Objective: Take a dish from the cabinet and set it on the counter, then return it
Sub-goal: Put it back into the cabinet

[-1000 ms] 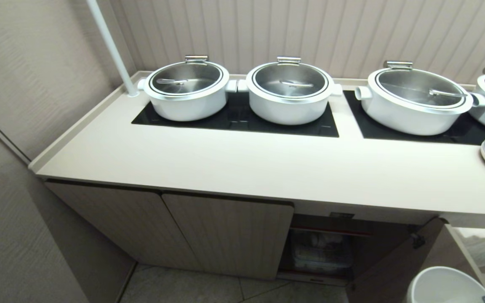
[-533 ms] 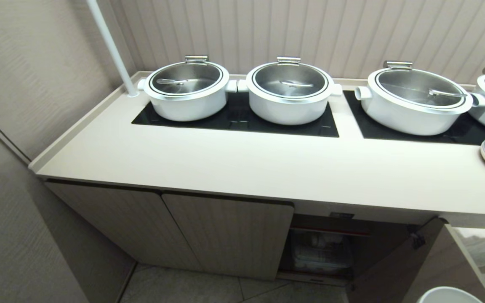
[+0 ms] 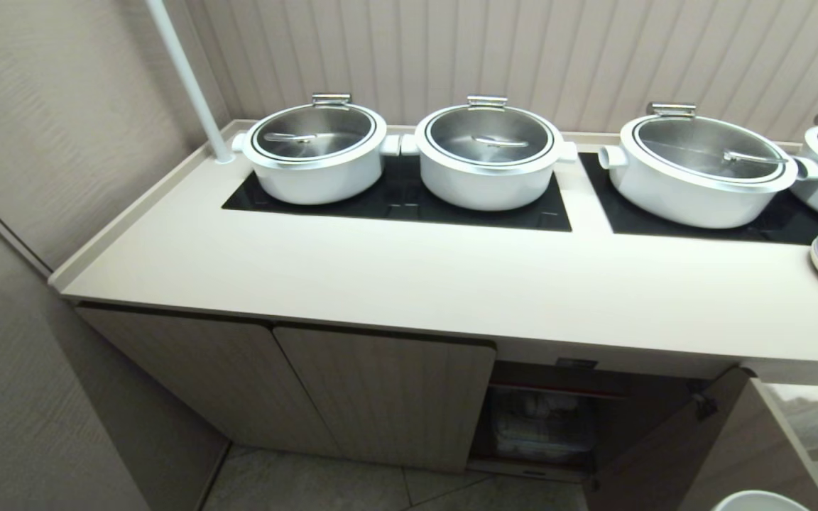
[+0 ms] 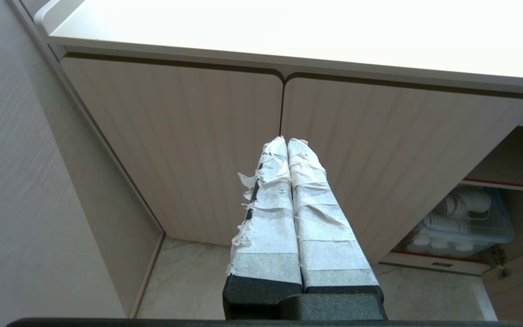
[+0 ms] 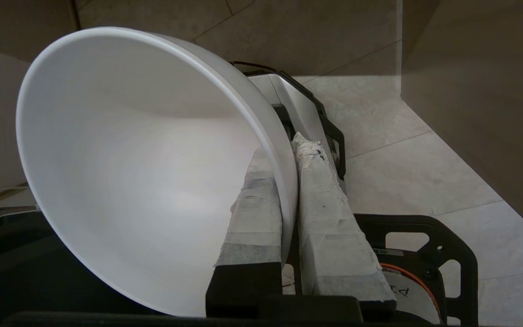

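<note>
Dish [image 5: 143, 172] already taken from cabinet [image 3: 380, 390], rim pinched between right gripper [image 5: 288, 150] fingers; counter [image 3: 451, 284] placement and return judged pending. Left gripper [image 4: 287, 141] closed, empty.

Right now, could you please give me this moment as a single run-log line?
right gripper: shut on rim of small glossy white bowl, low beside cabinet | left gripper: shut, idle before ribbed beige cabinet doors | cream-white counter: no bowl

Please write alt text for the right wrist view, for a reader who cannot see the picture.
The right gripper holds a white bowl by its rim, one taped finger inside the bowl and the other outside. The bowl's open side faces the camera, and it looks empty. Behind it are pale floor tiles and a beige panel.
</note>
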You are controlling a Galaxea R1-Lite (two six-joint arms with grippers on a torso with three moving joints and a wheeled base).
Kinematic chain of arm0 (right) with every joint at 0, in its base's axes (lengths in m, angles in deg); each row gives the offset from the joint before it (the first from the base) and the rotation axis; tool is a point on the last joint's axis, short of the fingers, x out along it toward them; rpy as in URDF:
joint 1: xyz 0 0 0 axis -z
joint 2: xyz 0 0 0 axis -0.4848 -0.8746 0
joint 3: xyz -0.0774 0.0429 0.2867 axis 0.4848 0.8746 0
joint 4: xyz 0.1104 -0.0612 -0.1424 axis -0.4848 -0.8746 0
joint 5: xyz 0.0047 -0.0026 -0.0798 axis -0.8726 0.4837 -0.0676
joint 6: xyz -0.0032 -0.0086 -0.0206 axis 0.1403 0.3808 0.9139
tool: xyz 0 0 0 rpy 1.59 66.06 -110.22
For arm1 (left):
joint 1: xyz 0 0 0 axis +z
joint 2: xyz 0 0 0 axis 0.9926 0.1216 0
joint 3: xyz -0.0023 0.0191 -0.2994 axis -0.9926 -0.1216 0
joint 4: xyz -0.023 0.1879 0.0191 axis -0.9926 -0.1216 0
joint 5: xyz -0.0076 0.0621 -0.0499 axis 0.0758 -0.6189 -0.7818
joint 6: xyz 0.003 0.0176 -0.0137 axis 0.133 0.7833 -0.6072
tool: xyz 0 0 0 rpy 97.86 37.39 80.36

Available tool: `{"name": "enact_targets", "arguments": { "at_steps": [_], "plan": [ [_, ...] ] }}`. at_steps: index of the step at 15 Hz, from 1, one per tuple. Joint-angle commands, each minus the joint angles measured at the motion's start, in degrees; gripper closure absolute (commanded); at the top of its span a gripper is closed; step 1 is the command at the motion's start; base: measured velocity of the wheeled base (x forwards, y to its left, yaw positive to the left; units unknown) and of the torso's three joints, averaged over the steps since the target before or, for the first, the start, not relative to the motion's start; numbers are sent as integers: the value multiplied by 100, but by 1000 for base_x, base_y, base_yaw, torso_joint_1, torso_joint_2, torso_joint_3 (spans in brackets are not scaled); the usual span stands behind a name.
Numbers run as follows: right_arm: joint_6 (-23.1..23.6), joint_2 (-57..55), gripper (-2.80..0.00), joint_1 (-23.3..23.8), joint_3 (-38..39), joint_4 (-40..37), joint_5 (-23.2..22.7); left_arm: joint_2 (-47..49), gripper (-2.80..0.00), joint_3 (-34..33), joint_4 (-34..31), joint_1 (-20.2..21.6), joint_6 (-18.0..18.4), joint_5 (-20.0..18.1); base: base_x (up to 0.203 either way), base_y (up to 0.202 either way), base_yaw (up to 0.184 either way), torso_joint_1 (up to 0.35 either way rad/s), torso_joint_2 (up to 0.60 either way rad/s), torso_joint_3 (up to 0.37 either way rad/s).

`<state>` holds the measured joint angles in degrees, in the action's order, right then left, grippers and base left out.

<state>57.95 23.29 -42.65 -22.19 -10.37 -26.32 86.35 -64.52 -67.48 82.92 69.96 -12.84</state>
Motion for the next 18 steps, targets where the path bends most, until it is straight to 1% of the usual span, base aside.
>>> {"name": "enact_targets", "arguments": {
  "at_steps": [1,7,11,16,18],
  "plan": [
    [-4,69,0,-41,6,-21,-5,-2,0,-2,4,1,-3,5,0,0,0,0,0,0],
    [31,192,0,-41,-17,-65,-23,-2,0,-2,4,1,-3,5,0,0,0,0,0,0],
    [-30,254,0,-41,-43,-206,-23,-2,0,4,4,1,-3,5,0,0,0,0,0,0],
    [-41,254,0,-41,-61,-223,-23,-2,0,-2,4,1,-3,5,0,0,0,0,0,0],
    [-118,254,0,-41,-70,-223,-23,-2,0,-2,4,1,-3,5,0,0,0,0,0,0]
  ]
}}
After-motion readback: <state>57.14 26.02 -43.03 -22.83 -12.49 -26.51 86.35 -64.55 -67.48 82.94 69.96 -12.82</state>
